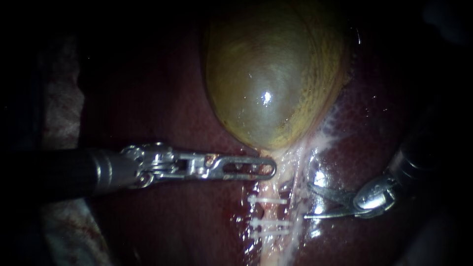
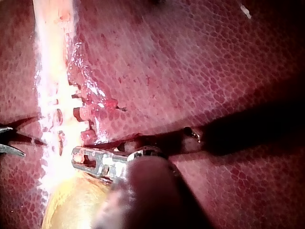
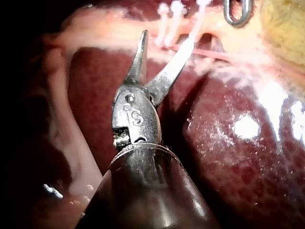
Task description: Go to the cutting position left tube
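Endoscope: my left instrument (image 1: 270,167) comes in level from the left. Its tip sits against the pale tissue right under the gallbladder (image 1: 271,79). It is seen flat-on, so I cannot tell whether it is open, closed or holding anything. The left tube (image 1: 267,212) runs down from there over the liver (image 1: 162,123), crossed by 3 white clips (image 1: 268,222): 1 higher up, 2 close together lower down, with bare tube between them. My right instrument (image 1: 308,201) comes in from the right. It has blades for jaws, spread in a V and holding nothing. The tips point at the tube from just beside it, level with the clips, not touching it. A thin pale strand (image 1: 294,197) lies between the blade tips and the tube.

Left wrist: the left instrument (image 2: 83,160) lies across the near end of the bright tube (image 2: 52,71), with the gallbladder (image 2: 71,210) under it. The clips (image 2: 78,112) are ahead of it, and the tips of the right instrument (image 2: 12,140) show beyond the tube.

Right wrist: the blades are wide apart and empty, with the right instrument (image 3: 167,39) aimed at the clips (image 3: 176,19). 1 blade tip overlaps the base of the clips; I can't tell if it touches. There are stamped marks on the instrument's body.
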`<state>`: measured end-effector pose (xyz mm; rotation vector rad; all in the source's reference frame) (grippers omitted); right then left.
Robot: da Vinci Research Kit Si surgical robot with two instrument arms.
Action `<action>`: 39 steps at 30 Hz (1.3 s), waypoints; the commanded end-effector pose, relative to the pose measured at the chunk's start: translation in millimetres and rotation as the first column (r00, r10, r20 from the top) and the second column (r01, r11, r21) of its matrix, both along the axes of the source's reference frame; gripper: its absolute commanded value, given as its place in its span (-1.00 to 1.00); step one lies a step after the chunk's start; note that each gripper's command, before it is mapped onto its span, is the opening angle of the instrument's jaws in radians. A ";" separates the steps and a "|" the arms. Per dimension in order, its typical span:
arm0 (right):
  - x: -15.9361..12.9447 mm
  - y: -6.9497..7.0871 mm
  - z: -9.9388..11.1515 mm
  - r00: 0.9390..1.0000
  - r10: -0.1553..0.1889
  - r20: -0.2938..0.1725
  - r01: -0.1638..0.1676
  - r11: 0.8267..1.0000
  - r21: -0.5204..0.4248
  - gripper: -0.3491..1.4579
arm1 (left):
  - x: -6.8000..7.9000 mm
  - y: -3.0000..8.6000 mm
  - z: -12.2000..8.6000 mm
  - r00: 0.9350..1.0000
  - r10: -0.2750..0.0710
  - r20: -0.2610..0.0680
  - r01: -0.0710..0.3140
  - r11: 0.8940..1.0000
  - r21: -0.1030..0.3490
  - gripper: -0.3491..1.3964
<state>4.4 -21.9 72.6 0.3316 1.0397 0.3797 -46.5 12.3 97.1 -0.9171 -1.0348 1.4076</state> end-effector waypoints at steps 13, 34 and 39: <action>0.4 -0.1 0.1 1.000 0.002 0.001 -0.002 1.000 0.000 0.97 | 0.0 0.0 0.0 1.000 0.000 0.000 0.000 1.000 0.000 -1.00; 1.7 -0.4 0.5 0.999 0.034 0.006 -0.035 0.998 0.045 0.97 | 1.7 -0.6 -3.2 1.000 -0.002 0.006 0.002 1.000 0.012 -1.00; 1.9 -0.5 0.5 0.999 0.042 0.007 -0.042 0.998 0.055 0.97 | 2.5 -0.7 -5.2 1.000 0.000 0.013 -0.001 1.000 0.009 -1.00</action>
